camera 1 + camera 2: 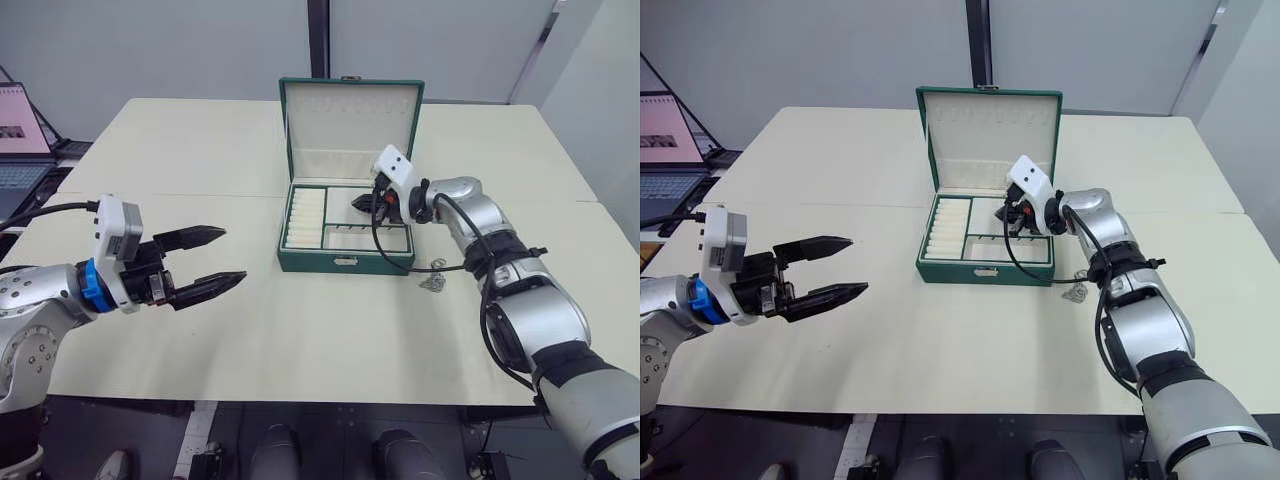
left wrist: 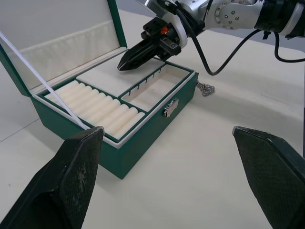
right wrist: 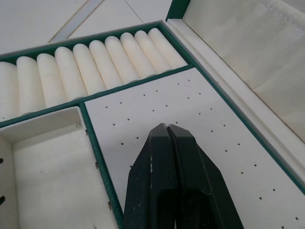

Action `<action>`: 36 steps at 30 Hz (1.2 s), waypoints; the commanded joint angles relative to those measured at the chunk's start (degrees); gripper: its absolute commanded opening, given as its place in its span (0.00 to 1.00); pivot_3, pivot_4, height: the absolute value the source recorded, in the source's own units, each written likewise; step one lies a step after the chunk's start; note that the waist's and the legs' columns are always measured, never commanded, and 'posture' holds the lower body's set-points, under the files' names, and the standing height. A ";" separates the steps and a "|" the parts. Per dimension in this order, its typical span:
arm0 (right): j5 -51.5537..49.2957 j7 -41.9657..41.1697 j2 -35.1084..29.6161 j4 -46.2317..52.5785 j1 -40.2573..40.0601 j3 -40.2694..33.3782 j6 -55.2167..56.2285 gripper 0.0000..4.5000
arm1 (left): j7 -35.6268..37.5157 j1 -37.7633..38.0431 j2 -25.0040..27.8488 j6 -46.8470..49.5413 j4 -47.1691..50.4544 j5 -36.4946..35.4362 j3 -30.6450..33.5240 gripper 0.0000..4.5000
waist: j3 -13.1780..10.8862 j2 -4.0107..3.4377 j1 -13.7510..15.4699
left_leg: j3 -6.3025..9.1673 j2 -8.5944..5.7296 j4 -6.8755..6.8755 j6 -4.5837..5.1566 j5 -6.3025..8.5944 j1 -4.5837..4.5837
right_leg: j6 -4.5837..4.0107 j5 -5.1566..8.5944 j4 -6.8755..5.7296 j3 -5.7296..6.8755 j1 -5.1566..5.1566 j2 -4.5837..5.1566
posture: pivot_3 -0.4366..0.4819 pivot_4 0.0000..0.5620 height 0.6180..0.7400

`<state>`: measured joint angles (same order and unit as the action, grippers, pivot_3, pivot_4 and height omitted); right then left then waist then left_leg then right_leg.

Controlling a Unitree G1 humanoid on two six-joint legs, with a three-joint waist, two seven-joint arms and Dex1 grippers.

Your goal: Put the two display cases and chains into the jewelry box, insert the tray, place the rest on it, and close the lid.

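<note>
Jewelry box (image 1: 345,258) sits on the bench (image 1: 300,330), lid (image 1: 350,125) standing upright at its far edge. The tray (image 2: 119,102) is seated in the box: ring rolls on the side toward the left arm, a perforated flat panel at the back on the right arm's side, a plain open compartment in front of that panel.

Right tool (image 2: 138,55) hangs over the perforated panel, tips low above it; contact cannot be settled. Its fingers are pressed together and carry nothing. Left tool (image 1: 200,262) hovers well clear of the box, out over the bench on the left arm's side, fingers spread wide, nothing between them.

One bunch of chains (image 1: 433,281) lies on the bench just outside the box's front corner on the right arm's side, near the right forearm.

Judgement: the chain is the item left for the tray. It lies from the right tool back toward the robot and outward, past the box's front wall. The right arm is much the nearer. The bunch is heaped, no clear long axis.
</note>
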<state>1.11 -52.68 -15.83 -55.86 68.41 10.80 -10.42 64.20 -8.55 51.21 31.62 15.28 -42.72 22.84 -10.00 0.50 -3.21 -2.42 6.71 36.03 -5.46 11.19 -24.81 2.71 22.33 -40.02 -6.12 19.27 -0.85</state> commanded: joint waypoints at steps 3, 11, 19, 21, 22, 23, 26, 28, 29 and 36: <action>0.94 0.95 0.75 -1.61 -0.73 -0.40 2.24 0.01 | -0.46 -0.52 -0.08 -1.65 1.08 -0.58 1.45 1.00 | 0.00 0.00 -0.13 | 0.00 0.00 0.00 0.00 0.00 0.00 | 0.00 0.00 0.00 0.00 -0.02 0.00 | 0.48 0.27 1.00; 1.43 0.26 0.32 -1.15 -1.46 -0.27 2.75 0.01 | -0.68 -1.17 -0.17 -2.23 0.82 -0.31 0.57 1.00 | 0.00 0.00 -0.14 | 0.02 0.00 0.01 0.00 0.00 0.01 | 0.00 0.00 0.00 0.02 -0.04 0.00 | 0.48 0.27 1.00; -2.49 -4.48 -6.24 26.36 -6.75 -2.14 -9.83 0.01 | -0.68 -3.88 -1.49 -2.34 -0.74 0.23 -2.89 1.00 | -0.04 0.02 0.52 | 0.02 -0.02 0.01 -0.01 0.00 -0.03 | 0.00 0.00 0.01 0.04 -0.05 0.03 | 0.48 0.27 1.00; -4.28 -6.84 -10.94 41.05 -12.20 -2.49 -16.92 0.01 | -1.02 -5.14 -1.84 -2.06 -1.36 0.33 -4.07 1.00 | -0.04 0.02 0.88 | 0.02 -0.02 0.01 -0.01 0.00 -0.05 | 0.00 0.00 0.00 0.04 -0.02 0.03 | 0.48 0.27 1.00; -5.39 -7.72 -13.63 48.20 -15.34 -2.97 -20.53 0.01 | -0.96 -5.44 -1.84 -2.82 -1.71 1.27 -4.81 1.00 | -0.03 0.03 1.37 | 0.04 -0.01 -0.01 -0.01 0.00 -0.06 | 0.00 0.00 0.02 0.08 -0.03 0.02 | 0.48 0.27 1.00; -6.39 -8.00 -15.59 53.46 -17.59 -3.28 -23.47 0.01 | -0.89 -5.63 -1.83 -3.43 -1.99 1.99 -5.34 1.00 | -0.03 0.04 1.49 | 0.07 0.00 -0.01 -0.01 0.00 -0.07 | 0.01 0.00 0.06 0.09 -0.04 0.01 | 0.48 0.27 1.00; -11.33 -7.76 -22.35 70.84 -27.30 -7.31 -34.96 0.01 | -1.42 -5.89 -1.82 -2.90 -2.50 2.84 -6.25 1.00 | -0.04 0.05 1.68 | 0.06 -0.01 -0.05 -0.01 0.00 -0.07 | 0.01 0.00 0.08 0.08 -0.04 0.01 | 0.48 0.27 1.00; -14.88 -7.82 -26.31 79.99 -34.46 -10.47 -41.35 0.01 | -1.07 -5.86 -1.40 -2.76 -2.73 4.02 -7.58 1.00 | -0.04 0.06 1.74 | 0.04 -0.02 -0.06 -0.01 0.00 -0.07 | 0.01 0.00 0.09 0.05 -0.05 0.01 | 0.48 0.27 1.00; -16.83 -7.53 -27.59 84.02 -38.09 -12.38 -44.09 0.01 | -0.79 -5.91 -1.39 -2.98 -2.85 4.60 -8.32 1.00 | -0.04 0.07 1.72 | 0.04 -0.05 -0.08 0.00 0.01 -0.09 | 0.01 0.00 0.12 0.04 -0.05 0.01 | 0.48 0.27 1.00; -28.24 -4.00 -29.16 103.94 -59.92 -25.71 -57.69 0.05 | 1.61 -7.44 -1.62 -2.34 -4.07 4.05 -10.03 1.00 | -0.04 0.13 1.49 | 0.08 -0.06 -0.05 0.05 0.03 -0.06 | 0.01 0.01 0.09 -0.03 -0.10 -0.06 | 0.48 0.27 1.00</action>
<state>-24.03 -57.28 -44.68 42.51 11.39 -10.72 -65.10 64.66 -15.58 48.97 29.41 10.97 -37.74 12.13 -10.05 0.62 -1.72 -2.34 6.65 35.97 -5.41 11.22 -24.87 2.72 22.33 -39.90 -6.14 19.14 -0.91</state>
